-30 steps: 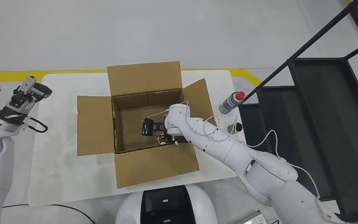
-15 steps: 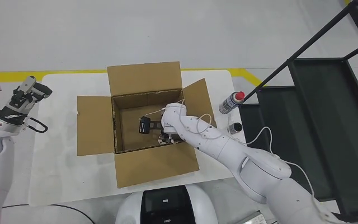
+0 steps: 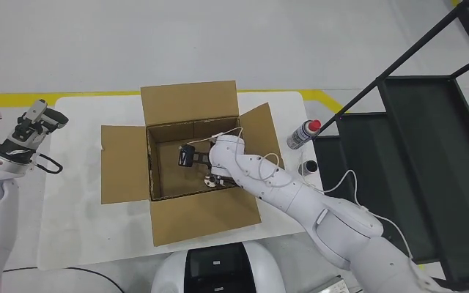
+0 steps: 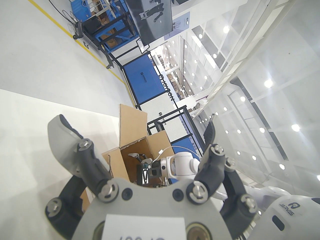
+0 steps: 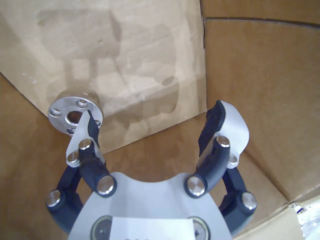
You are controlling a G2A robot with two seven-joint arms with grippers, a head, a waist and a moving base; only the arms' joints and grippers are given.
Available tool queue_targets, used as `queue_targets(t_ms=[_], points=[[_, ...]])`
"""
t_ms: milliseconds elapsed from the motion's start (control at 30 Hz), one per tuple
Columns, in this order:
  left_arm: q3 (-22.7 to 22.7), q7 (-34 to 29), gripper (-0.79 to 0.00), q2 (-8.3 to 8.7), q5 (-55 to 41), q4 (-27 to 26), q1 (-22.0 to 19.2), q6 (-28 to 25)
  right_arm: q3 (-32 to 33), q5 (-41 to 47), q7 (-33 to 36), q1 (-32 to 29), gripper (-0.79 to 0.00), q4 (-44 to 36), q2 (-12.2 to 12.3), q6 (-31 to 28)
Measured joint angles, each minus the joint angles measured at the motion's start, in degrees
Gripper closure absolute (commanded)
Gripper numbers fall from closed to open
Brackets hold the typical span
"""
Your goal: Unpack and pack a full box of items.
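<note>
Right end effector (image 5: 152,121) spread wide, empty, inside the smooth brown cardboard box (image 5: 150,38); a round, drilled metal disc (image 5: 62,111) lies just beside one fingertip (image 5: 92,126).

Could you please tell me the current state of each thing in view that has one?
cardboard box: open, four flaps folded outward.
metal flange: lying flat on the box floor, not gripped.
spray can: red cap on, outside the box.
right gripper: open, inside the box near the flange.
left gripper: open, empty, away from the box.
</note>
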Motion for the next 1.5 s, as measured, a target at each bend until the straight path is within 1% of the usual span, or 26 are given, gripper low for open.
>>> queue_targets(t_ms=[167,333,633,967,1000,1033,1067,1100,1133,1167,1200,1233,1500], points=[[0.0,0.0,-0.785,0.0,0.0,0.0,0.0,0.0,1.18,0.59,2.05,-1.36,-0.785,-1.26,0.62,-3.57],[0.0,0.0,-0.785,0.0,0.0,0.0,0.0,0.0,1.86,0.47,1.19,-1.96,-0.785,-0.85,0.64,-3.8],[0.0,0.0,-0.785,0.0,0.0,0.0,0.0,0.0,1.77,-0.09,-0.7,-1.32,-0.785,1.67,-0.34,-3.74],[0.0,0.0,-0.785,0.0,0.0,0.0,0.0,0.0,0.87,-0.32,-2.44,-0.09,-0.785,5.36,-1.98,-4.37],[0.0,0.0,-0.785,0.0,0.0,0.0,0.0,0.0,0.79,-0.35,-2.55,0.0,-0.776,5.66,-2.12,-4.4],[0.0,0.0,-0.785,0.0,0.0,0.0,0.0,0.0,0.72,-0.39,-2.65,0.09,-0.708,5.93,-2.26,-4.43],[0.0,0.0,-0.785,0.0,0.0,0.0,0.0,0.0,0.62,-0.45,-2.74,0.17,-0.554,6.24,-2.43,-4.5],[0.0,0.0,-0.785,0.0,0.0,0.0,0.0,0.0,0.54,-0.5,-2.77,0.21,-0.357,6.43,-2.56,-4.58],[0.0,0.0,-0.785,0.0,0.0,0.0,0.0,0.0,0.45,-0.58,-2.76,0.25,-0.286,6.61,-2.68,-4.68],[0.0,0.0,-0.785,0.0,0.0,0.0,0.0,0.0,0.35,-0.66,-2.77,0.28,-0.157,6.83,-2.83,-4.78],[0.0,0.0,-0.785,0.0,0.0,0.0,0.0,0.0,0.29,-0.73,-2.79,0.29,-0.055,6.99,-2.93,-4.85],[0.0,0.0,-0.785,0.0,0.0,0.0,0.0,0.0,0.24,-0.81,-2.8,0.3,0.0,7.15,-3.03,-4.9],[0.0,0.0,-0.785,0.0,0.0,0.0,0.0,0.0,0.65,-1.58,-2.07,0.1,0.0,7.28,-3.32,-5.53]])
